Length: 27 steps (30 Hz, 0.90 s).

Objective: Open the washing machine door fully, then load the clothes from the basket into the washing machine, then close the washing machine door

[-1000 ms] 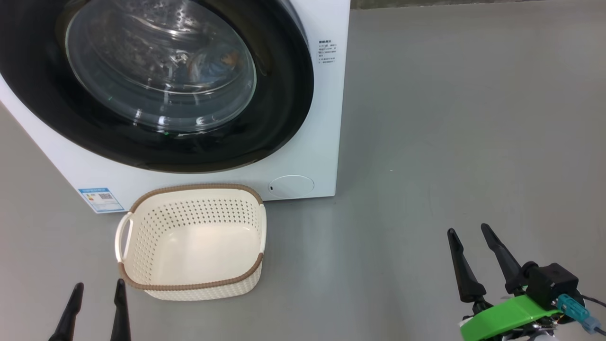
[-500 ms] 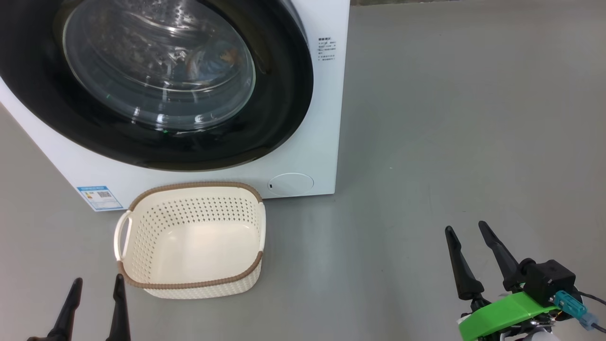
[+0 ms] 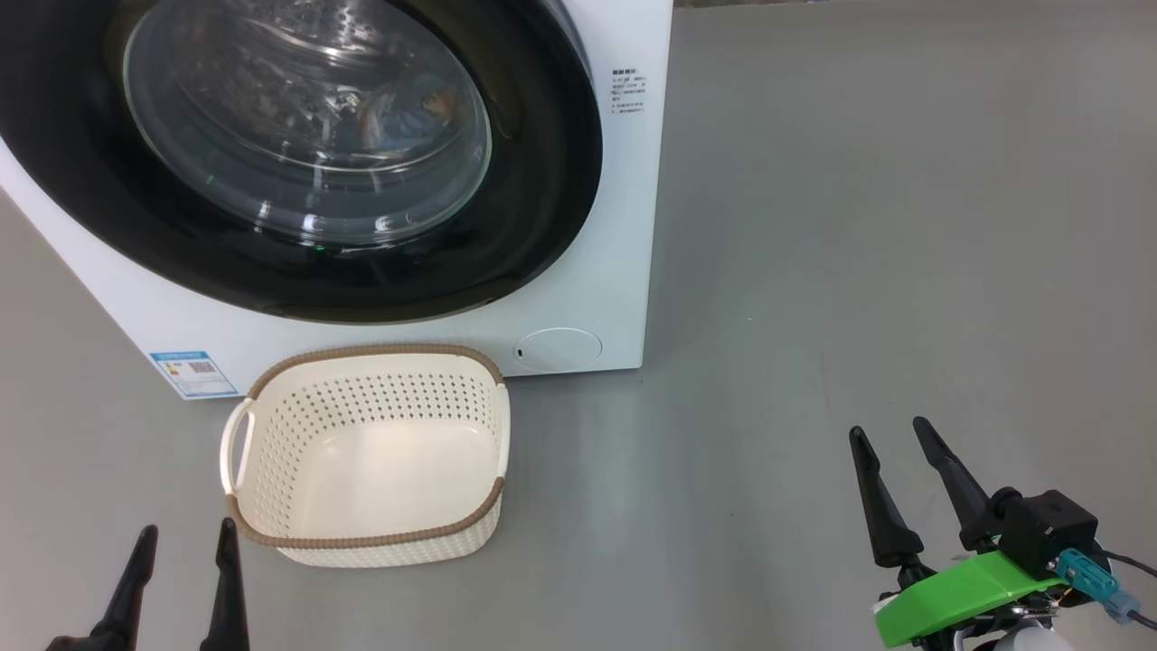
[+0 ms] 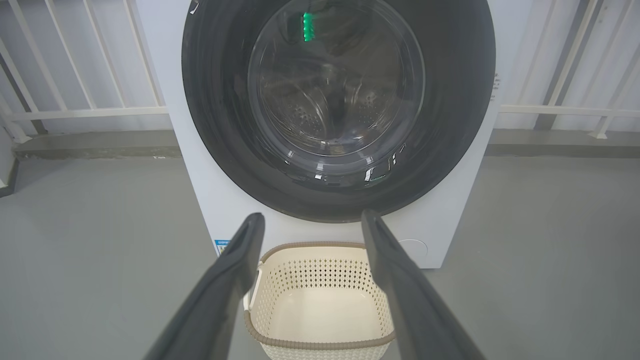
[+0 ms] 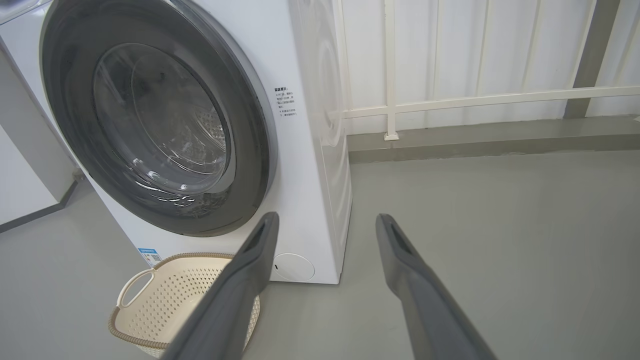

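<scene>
Glossy black door (image 3: 551,208) sits shut on the washing machine (image 3: 628,253), up ahead of the left end effector (image 3: 187,531) and right end effector (image 3: 888,429), both spread and empty. No clothes show behind the glass. The basket (image 3: 362,542) lies bare just ahead of the left one. The door looks rigid and slick, so I'd work its black rim, never the bulging glass.

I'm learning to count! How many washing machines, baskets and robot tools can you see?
washing machine: 1
basket: 1
tools: 2, the left tool and the right tool
total: 4
</scene>
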{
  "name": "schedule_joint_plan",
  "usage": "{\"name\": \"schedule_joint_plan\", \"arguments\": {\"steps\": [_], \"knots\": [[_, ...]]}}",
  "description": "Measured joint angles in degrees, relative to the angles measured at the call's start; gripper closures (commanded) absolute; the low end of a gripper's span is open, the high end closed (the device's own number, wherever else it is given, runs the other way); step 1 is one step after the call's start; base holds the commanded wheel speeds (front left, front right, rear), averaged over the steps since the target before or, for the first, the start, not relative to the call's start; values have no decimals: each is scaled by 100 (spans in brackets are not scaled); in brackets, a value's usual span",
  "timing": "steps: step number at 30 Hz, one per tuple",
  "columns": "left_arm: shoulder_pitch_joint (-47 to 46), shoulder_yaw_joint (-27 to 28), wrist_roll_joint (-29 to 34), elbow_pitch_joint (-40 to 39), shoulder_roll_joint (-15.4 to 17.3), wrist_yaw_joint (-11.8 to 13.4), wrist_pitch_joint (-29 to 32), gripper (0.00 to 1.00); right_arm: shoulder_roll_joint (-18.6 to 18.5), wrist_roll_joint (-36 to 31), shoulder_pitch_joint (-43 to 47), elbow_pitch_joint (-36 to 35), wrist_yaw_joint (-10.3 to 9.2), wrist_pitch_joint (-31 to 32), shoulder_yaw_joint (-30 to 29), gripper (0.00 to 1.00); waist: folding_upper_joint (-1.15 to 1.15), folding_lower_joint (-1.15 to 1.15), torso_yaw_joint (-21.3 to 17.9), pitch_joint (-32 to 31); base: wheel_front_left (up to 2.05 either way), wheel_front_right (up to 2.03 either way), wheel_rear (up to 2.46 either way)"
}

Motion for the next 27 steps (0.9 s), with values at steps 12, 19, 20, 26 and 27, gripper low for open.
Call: {"name": "schedule_joint_plan", "arguments": {"steps": [12, 19, 20, 26, 27], "knots": [[-23, -8, 1, -8, -1, 0, 0, 0, 1, 0, -12, 23, 0, 0, -7, 0, 0, 0, -14, 35, 0, 0, 0], [-28, -14, 4, -3, 10, -1, 0, 0, -1, 0, -105, 26, 0, 0, -2, 0, 0, 0, -8, 54, 0, 0, 0], [-28, -22, 3, -2, 9, -1, 0, 0, -1, 0, -107, 26, 0, 0, -2, 0, 0, 0, -5, 52, 0, 0, 0], [73, -92, -7, 307, -138, 0, 10, 100, 45, 15, 64, 343, 3, 7, 3, 100, 0, 0, -2, 48, 0, 0, 0], [87, -101, -27, 344, -160, 0, 30, 100, 52, 35, 113, 378, 3, 8, 4, 100, 0, 0, -3, 47, 0, 0, 0]]}}
